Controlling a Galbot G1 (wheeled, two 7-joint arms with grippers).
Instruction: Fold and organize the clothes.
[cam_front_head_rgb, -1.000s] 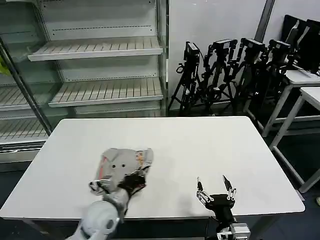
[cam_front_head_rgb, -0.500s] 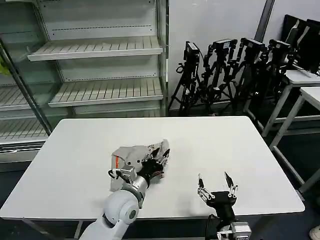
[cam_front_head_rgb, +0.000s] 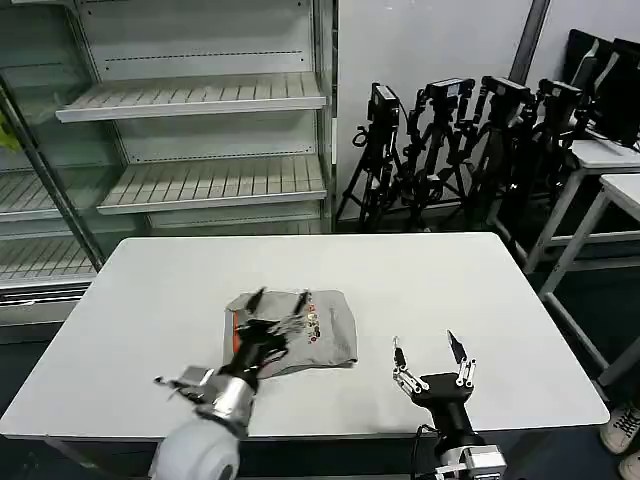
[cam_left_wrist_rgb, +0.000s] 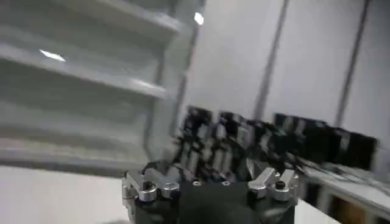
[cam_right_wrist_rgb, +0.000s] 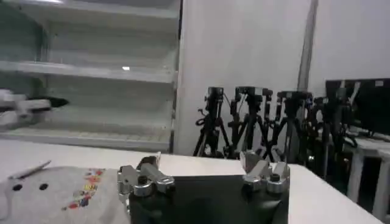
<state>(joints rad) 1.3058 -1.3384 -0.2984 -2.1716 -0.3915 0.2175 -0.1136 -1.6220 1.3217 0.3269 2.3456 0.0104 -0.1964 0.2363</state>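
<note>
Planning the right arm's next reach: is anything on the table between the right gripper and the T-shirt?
Nothing visible. Bare table lies between the right gripper and the T-shirt; the left gripper hovers over the shirt's far side.

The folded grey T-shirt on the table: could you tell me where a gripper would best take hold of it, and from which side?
Probably the T-shirt's right edge, approached from the right by the open right gripper. The shirt lies flat as a folded stack on the table, and that edge looks free.
</note>
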